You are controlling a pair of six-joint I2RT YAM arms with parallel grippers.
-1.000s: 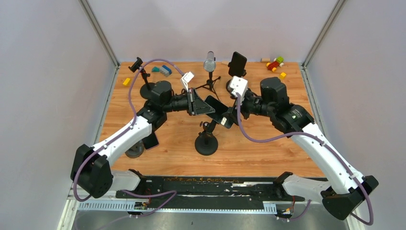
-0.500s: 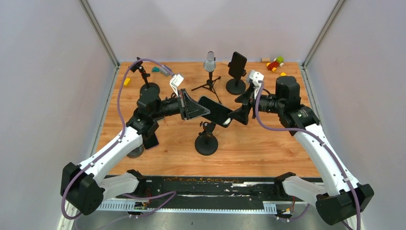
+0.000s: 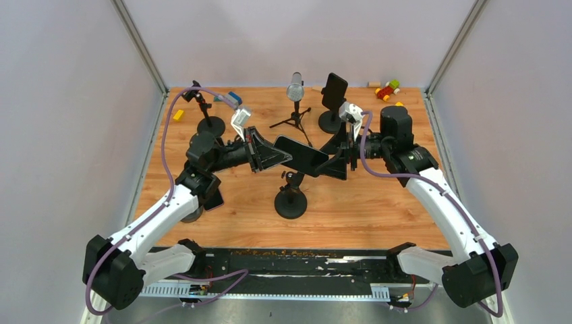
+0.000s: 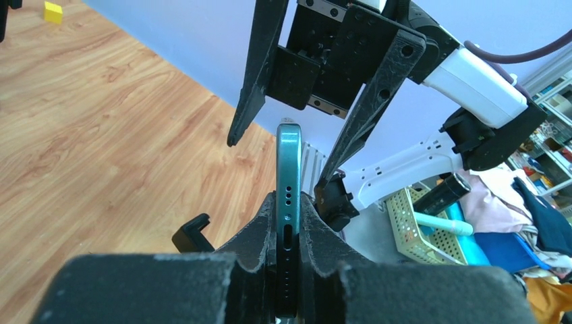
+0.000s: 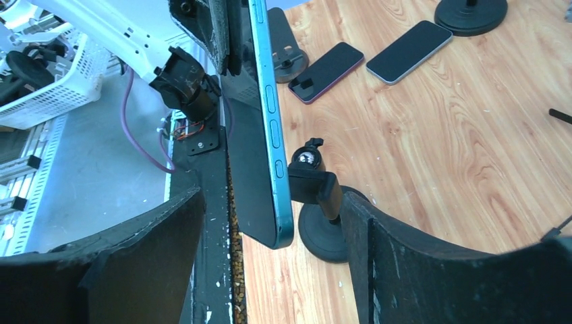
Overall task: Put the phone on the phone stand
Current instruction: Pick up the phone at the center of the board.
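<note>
1. Wooden, orange-brown worktop fills the floor of a pale-walled enclosure, with both arms bolted at its near edge.
2. White-and-black left arm reaches in from the near left toward the middle. The left jaws are clenched flat on one end of the phone, one pad on each face.
3. White-and-black right arm reaches in from the near right, facing the left one. The right jaws are released and straddle the phone's free end, with a gap showing on each side in both wrist views.
4. Silver-headed microphone on a black tripod stands at the far middle.
5. Black upright phone on a round-base stand stands just right of the microphone.
6. Black empty stand with a round base stands at the far left.
7. Black phone stand with a round base and a small clamp head sits mid-worktop, nothing on it.
8. Dark, teal-edged phone is held in the air between the two arms, above the stand and not resting on it.
9. Two dark phones lie flat on the worktop at the left, side by side: one purple-edged, one pale-edged.
10. Red, green and yellow toy blocks lie at the far right corner, and a yellow block lies at the far left.
</note>
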